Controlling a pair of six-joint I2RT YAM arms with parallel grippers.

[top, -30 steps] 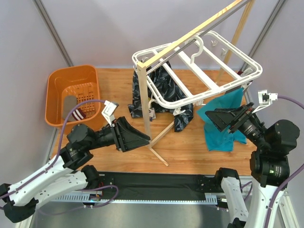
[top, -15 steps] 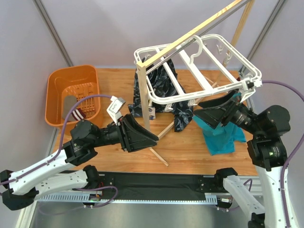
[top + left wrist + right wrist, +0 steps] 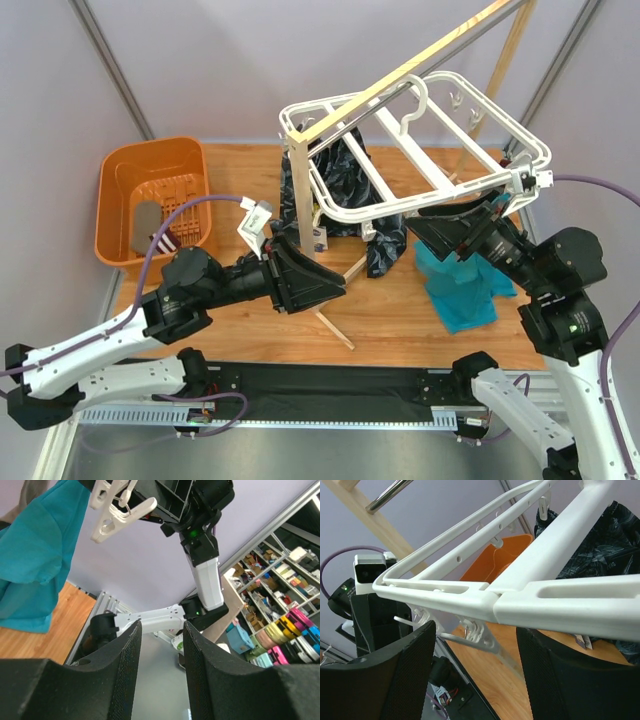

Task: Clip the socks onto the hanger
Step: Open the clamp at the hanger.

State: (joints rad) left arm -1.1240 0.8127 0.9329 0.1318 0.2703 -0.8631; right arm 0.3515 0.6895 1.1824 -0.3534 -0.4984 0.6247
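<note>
Top external view: the left gripper (image 3: 335, 290) points across the table toward the right arm, its tip just beside the foot of the wooden pole rack (image 3: 305, 225). The left wrist view shows its two fingers (image 3: 122, 675) parted by a narrow gap with nothing between them. A white clip (image 3: 120, 507) hangs above and ahead of this gripper, and the teal cloth (image 3: 35, 560) hangs ahead of it on its left side.

The right gripper (image 3: 428, 228) sits directly beneath the near right corner of the hanger (image 3: 413, 152). In the right wrist view its fingers (image 3: 395, 680) stand wide apart. The hanger's white rail (image 3: 495, 605) runs across just above the fingertips. Contact between the rail and the fingers cannot be confirmed. Small clips (image 3: 475, 627) dangle from the rail between the two fingers. Nothing is clamped in this gripper.

The hanger hangs by its top hook from the rack's metal bar, tilted, with its right side above the right gripper.

The socks (image 3: 150, 222) lie in the orange basket (image 3: 150, 165), well apart from both grippers. The basket is behind and to the left of the left gripper. One striped cuff is visible against the basket wall.

The black patterned garment (image 3: 345, 175) hangs under the hanger, ahead of the left gripper and beyond the rack post.
</note>
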